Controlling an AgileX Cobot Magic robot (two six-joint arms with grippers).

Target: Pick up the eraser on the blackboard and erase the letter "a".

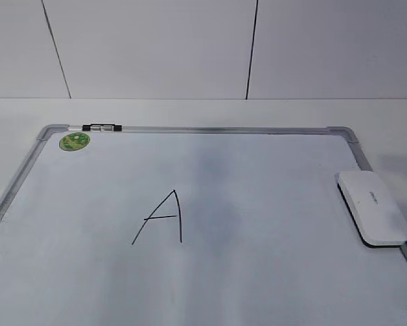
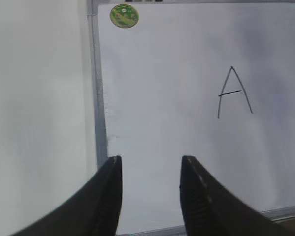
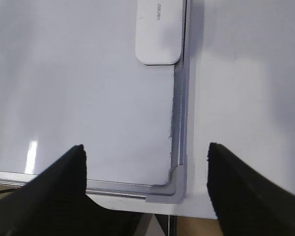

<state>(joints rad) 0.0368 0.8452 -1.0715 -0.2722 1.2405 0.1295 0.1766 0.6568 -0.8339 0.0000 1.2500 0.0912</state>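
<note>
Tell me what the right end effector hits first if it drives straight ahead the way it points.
Probably the whiteboard's grey frame, then the white eraser farther along; depth is unclear.

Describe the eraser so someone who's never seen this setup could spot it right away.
Find the big white blackboard with its grey metal frame, lying flat on the table. Follow its right edge: the eraser lies there against the frame. It is the only raised white oblong block, round-cornered with small grey lettering, unlike the flat green sticker at far left.
</note>
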